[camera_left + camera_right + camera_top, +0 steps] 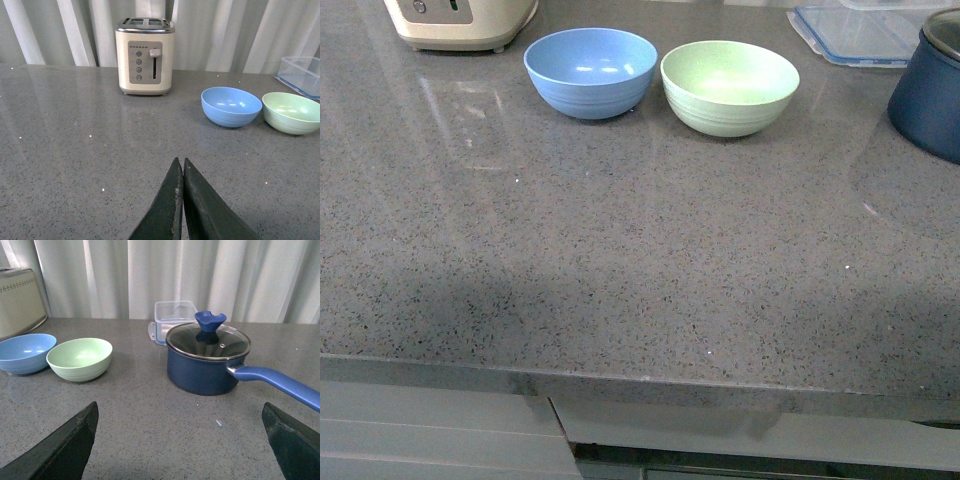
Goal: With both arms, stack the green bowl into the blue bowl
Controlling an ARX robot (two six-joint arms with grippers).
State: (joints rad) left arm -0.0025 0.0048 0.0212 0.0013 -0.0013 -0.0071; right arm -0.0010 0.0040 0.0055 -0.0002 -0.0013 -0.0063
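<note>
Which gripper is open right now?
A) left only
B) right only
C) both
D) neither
B: in its wrist view the right gripper has its fingers spread wide apart, while the left gripper has its fingers pressed together with nothing between them.

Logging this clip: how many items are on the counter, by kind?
bowls: 2 (blue bowl, green bowl)
toaster: 1
lidded pot: 1
clear container: 1
Total: 5
</note>
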